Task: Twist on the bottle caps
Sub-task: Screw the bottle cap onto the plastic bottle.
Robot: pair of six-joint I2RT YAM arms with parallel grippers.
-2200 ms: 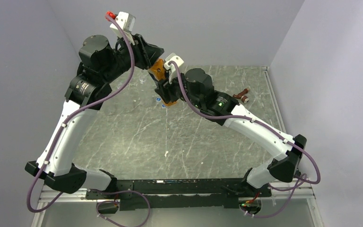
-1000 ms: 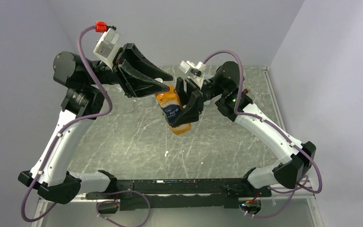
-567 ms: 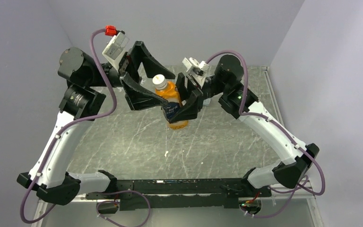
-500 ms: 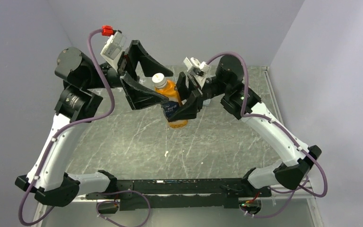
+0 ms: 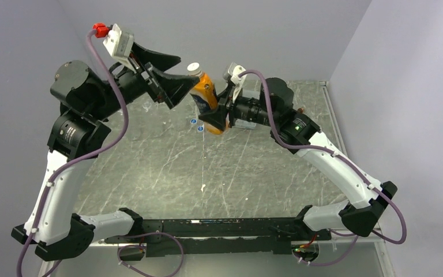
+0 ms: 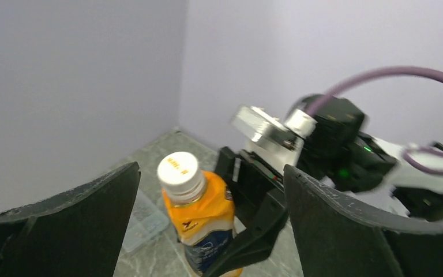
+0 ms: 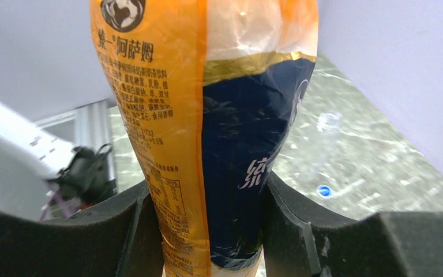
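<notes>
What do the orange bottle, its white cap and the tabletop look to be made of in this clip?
The orange bottle looks like thin plastic under a glossy printed shrink sleeve: the film wrinkles and glints. Its white cap seems matte moulded plastic, with lettering printed on top. The tabletop is grey-green with white veins, either marble or a printed laminate; I cannot tell which.

The orange bottle [image 7: 167, 115] wears a glossy, crinkled plastic sleeve; its white cap [image 6: 178, 169] is smooth plastic. The left gripper [image 6: 211, 169] is matt black, the table [image 5: 254, 167] marbled grey stone.

Lab cell: plain grey walls [image 5: 254, 29], marbled tabletop [image 5: 236, 179].
</notes>
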